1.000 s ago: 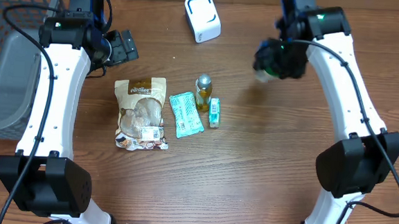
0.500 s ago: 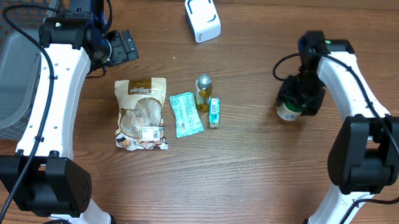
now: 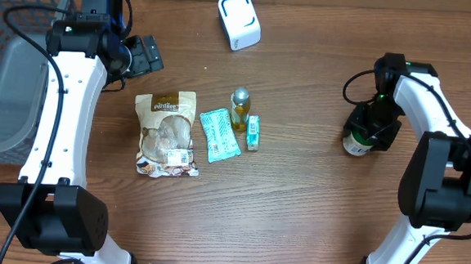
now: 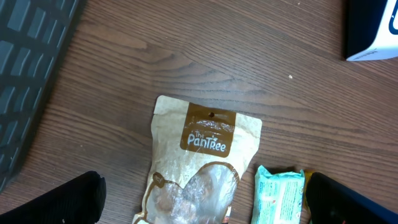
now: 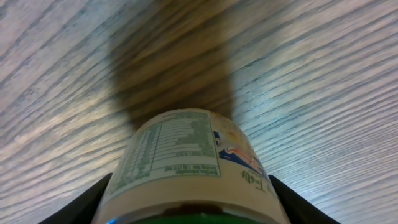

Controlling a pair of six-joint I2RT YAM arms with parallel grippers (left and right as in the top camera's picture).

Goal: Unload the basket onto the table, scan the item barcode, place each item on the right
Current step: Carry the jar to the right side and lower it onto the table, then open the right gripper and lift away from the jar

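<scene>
- The right gripper [image 3: 367, 130] sits over at the right side of the table [image 3: 297, 201], well apart from everything else. Its fingers [image 5: 79, 204] are partly closed and clamped on either side of a jar [image 5: 186, 158].
- That jar is the task item: pale body, green lid, with a nutrition-facts panel facing the right wrist camera. No barcode is readable in that view. Can't tell if the base is touching the wood or hanging just above it, and the label hides whatever's inside.
- The white scanner [image 3: 239, 21] is at the far edge, left of the jar and a good way off. There's only bare wood between the two.
- There's a cluster in the middle of the table. A tan snack pouch [image 3: 166, 133] lies flat, with a teal packet [image 3: 219, 134] just to its right. Next comes a small bottle of yellowish liquid [image 3: 239, 108], then a little teal box [image 3: 253, 133] just beside it on the near side.
- The left gripper [image 3: 148, 55] hangs at the far left with its jaws spread wide and nothing in them. From its wrist camera, the pouch and the edge of the teal packet are below it.
- A grey bin [image 3: 8, 93] sits at the left edge, partly behind the left arm, and its inside shows as plain grey. The bin's dark mesh wall [image 3: 14, 4] is at the far-left corner, mostly cropped.
</scene>
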